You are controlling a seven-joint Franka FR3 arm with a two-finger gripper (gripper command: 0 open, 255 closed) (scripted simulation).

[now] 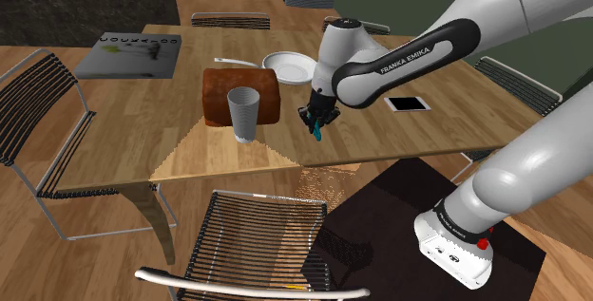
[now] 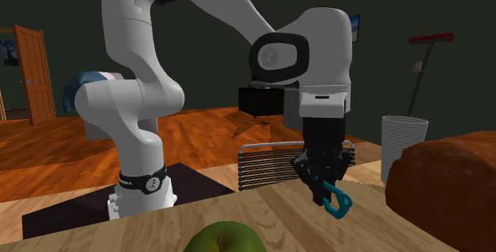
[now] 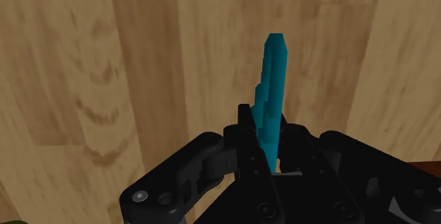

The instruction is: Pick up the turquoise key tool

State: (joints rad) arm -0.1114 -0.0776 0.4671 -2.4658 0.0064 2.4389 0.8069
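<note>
Gripper (image 2: 319,182): we see it clamped on key (image 3: 272,95).
Key axis: in line w/ gripper, tip down twd table (image 2: 262,211).
Gap: we judge key just off table.

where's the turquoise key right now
The turquoise key is clasped in the gripper over the wooden table, to the shoulder view's right of the grey cup and brown loaf.

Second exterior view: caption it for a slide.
Black tool clasps a turquoise key over the wooden table, near a brown loaf.
</note>
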